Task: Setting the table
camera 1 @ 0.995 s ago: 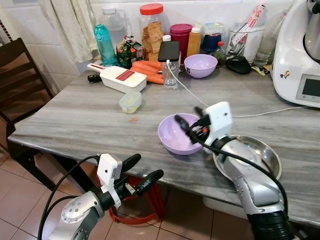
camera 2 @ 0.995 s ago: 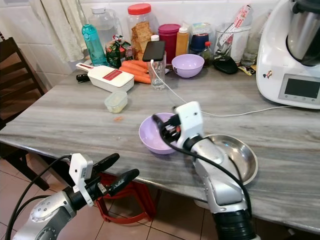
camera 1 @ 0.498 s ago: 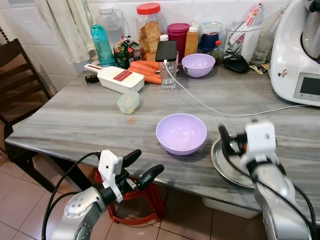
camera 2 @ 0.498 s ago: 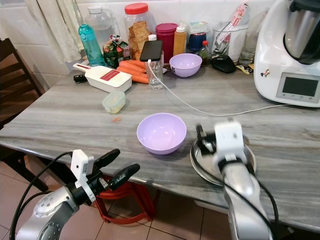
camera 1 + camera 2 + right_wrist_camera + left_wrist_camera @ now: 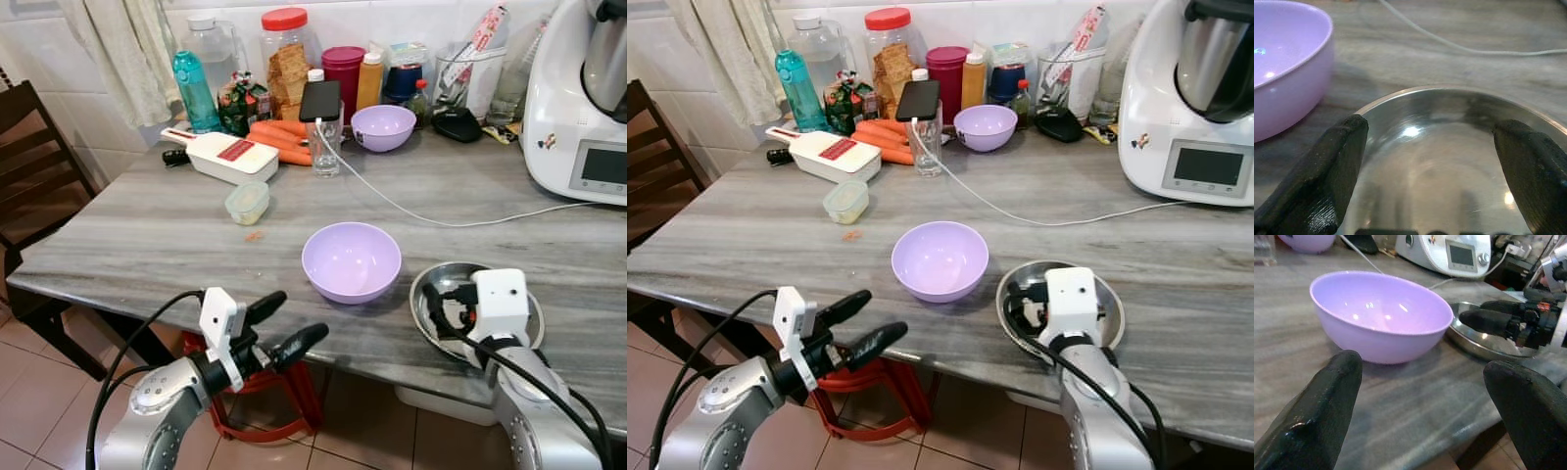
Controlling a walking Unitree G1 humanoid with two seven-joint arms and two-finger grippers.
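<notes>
A grey wood-grain tabletop (image 5: 147, 235) is filling the robot's head view. A lilac bowl (image 5: 352, 261) is sitting empty near the front edge, about the middle. Just beside it, at its 4 o'clock, a shallow steel plate (image 5: 431, 294) is lying close to the tabletop's near edge; whether the two rims are touching is hard to tell.

The right pincer (image 5: 1024, 311) is hovering over the steel plate, its two black fingers (image 5: 1317, 176) spread wide apart and gripping nothing, one toward each side of the dish. The left pincer (image 5: 284, 328) is hovering above the tabletop's front edge at the bowl's 7 o'clock, fingers likewise parted and empty, pointing toward the bowl.

At 12 o'clock, along the wall, a second lilac bowl (image 5: 382, 126), carrots (image 5: 287, 140), a glass holding a phone (image 5: 320, 101), jars and bottles are crowding together, and a white cable (image 5: 411, 211) is trailing across to a white appliance (image 5: 588, 108) at 2 o'clock.

Risks, as a judgement: the plate is thin, smooth and near the edge, so a closing finger could be skating off the rim and nudging it off the tabletop. A pincer swinging wide might also be knocking the bowl.
</notes>
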